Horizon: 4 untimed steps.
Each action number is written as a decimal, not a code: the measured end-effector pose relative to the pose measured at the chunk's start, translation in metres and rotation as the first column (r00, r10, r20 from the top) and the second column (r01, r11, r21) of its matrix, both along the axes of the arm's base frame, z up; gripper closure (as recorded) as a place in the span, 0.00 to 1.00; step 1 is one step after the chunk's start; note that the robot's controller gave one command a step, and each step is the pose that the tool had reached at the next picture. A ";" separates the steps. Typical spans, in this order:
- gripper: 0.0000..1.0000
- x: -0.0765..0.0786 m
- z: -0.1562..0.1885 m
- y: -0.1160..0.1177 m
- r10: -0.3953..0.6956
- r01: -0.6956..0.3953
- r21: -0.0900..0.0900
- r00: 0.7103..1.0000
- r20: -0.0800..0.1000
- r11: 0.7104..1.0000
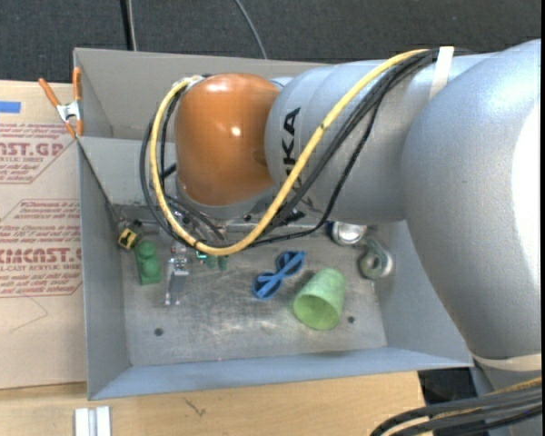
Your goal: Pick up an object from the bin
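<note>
On scuffed grey bin floor (227, 321): green cup (320, 299), blue looped thing (279, 273); end effector (177, 275) state cannot tell.

Looks like a robotics lab or test cell. Given away by the big grey industrial arm (472, 171) lettered KUKA, with an orange cover (220, 139) at the wrist and yellow and black cables (320, 136) looped loosely along it. Set over a grey metal bin (100, 271) of odd small test things: a green cup (320, 298), a blue loop (279, 273), a small green bottle (147, 263), round metal bits (374, 263).
</note>
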<state>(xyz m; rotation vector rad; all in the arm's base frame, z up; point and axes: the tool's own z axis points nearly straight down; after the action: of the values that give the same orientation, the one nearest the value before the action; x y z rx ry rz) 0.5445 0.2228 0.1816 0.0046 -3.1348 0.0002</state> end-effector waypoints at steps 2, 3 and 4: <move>0.00 0.050 -0.059 0.026 0.634 -0.634 0.000 0.773 0.013 0.773; 0.00 0.049 -0.067 0.026 0.895 -0.895 0.000 0.446 0.010 0.446; 0.00 0.049 -0.109 0.022 1.000 -1.000 -0.004 0.018 0.013 0.018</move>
<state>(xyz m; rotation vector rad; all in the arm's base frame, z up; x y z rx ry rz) 0.5934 0.2445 0.0722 2.2097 -2.2437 -0.0016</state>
